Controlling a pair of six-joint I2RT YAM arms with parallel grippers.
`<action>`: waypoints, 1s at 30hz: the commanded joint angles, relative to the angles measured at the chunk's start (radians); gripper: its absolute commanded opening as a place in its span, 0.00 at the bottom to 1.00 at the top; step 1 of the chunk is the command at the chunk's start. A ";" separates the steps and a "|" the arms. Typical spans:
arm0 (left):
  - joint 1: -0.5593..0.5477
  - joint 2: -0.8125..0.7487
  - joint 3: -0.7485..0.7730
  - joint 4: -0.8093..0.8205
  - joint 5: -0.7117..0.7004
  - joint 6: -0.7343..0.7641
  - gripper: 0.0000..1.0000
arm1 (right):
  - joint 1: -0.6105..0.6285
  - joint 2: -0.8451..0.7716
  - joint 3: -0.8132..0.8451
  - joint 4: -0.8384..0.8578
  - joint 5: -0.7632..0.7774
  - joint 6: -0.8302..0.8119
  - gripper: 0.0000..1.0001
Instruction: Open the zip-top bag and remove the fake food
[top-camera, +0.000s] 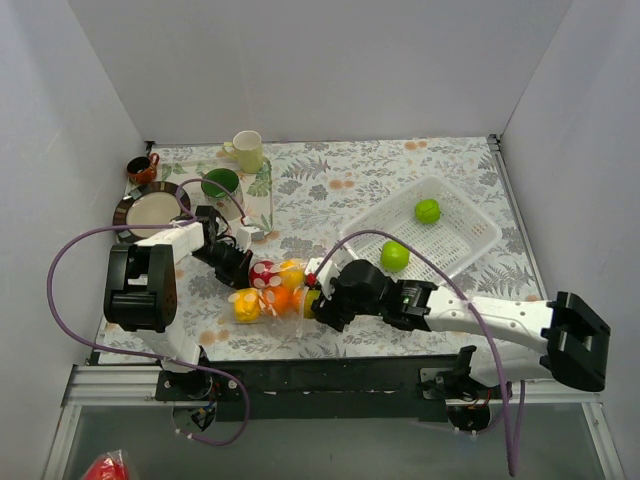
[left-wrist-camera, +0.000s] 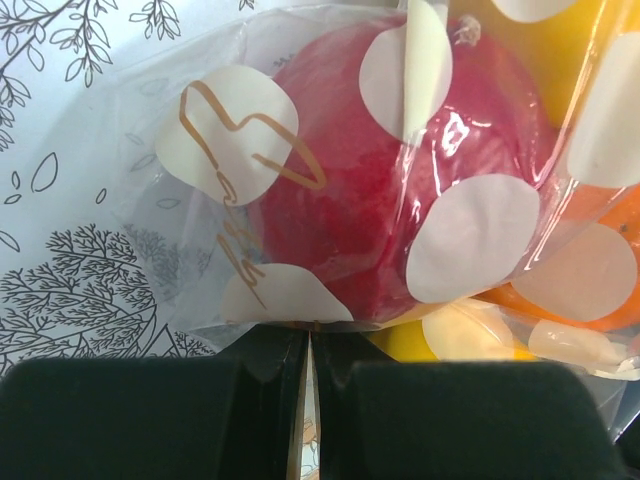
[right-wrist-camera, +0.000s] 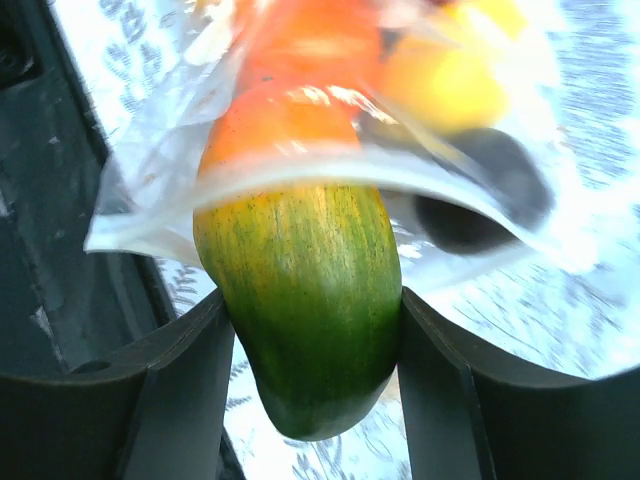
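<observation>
**Bag pinched at both ends; long fruit partly out of the mouth**

The clear, crinkly zip-top bag (top-camera: 262, 292), printed with white dots and a gold script, lies on the floral-patterned tablecloth (top-camera: 340, 185). It sits left of centre toward the near edge, between the two grippers.

The fake food (top-camera: 270, 285) seen through the film:
- a glossy red round fruit (left-wrist-camera: 350, 180)
- yellow pieces (top-camera: 291, 272)
- an orange piece (top-camera: 277, 298)
- a dark rounded piece (right-wrist-camera: 480, 195)

Left gripper (left-wrist-camera: 305, 410): the fingers are pressed together, with a thin fold of the bag's edge pinched in the seam between them. The grip is at the bag's left end, just beside the red fruit.

Right gripper (right-wrist-camera: 315, 385): it is at the bag's right end. The jaws stand partly apart and bear on both sides of a long glossy plastic fruit (right-wrist-camera: 300, 290), green at the tip and shading to orange. The green end sticks out past the bag's open mouth. The orange end lies under the film.

The white slotted plastic basket (top-camera: 470, 228) stands to the right, apart from the bag. It holds two round green plastic fruits, one (top-camera: 427, 210) toward the far side and the other (top-camera: 394, 255) at the near-left corner.

In the far-left corner are a cream mug (top-camera: 247, 150), a green mug (top-camera: 220, 183) and a dark-rimmed plate (top-camera: 150, 210).
</observation>
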 joint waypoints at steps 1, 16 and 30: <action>-0.005 0.013 -0.019 0.048 -0.057 0.025 0.00 | -0.005 -0.110 -0.001 -0.143 0.221 0.076 0.24; -0.003 -0.008 0.012 0.025 -0.052 0.023 0.00 | -0.222 -0.086 0.141 -0.467 0.956 0.507 0.01; -0.005 -0.016 -0.017 0.044 -0.046 0.022 0.00 | -0.461 -0.045 0.152 -0.191 0.993 0.300 0.01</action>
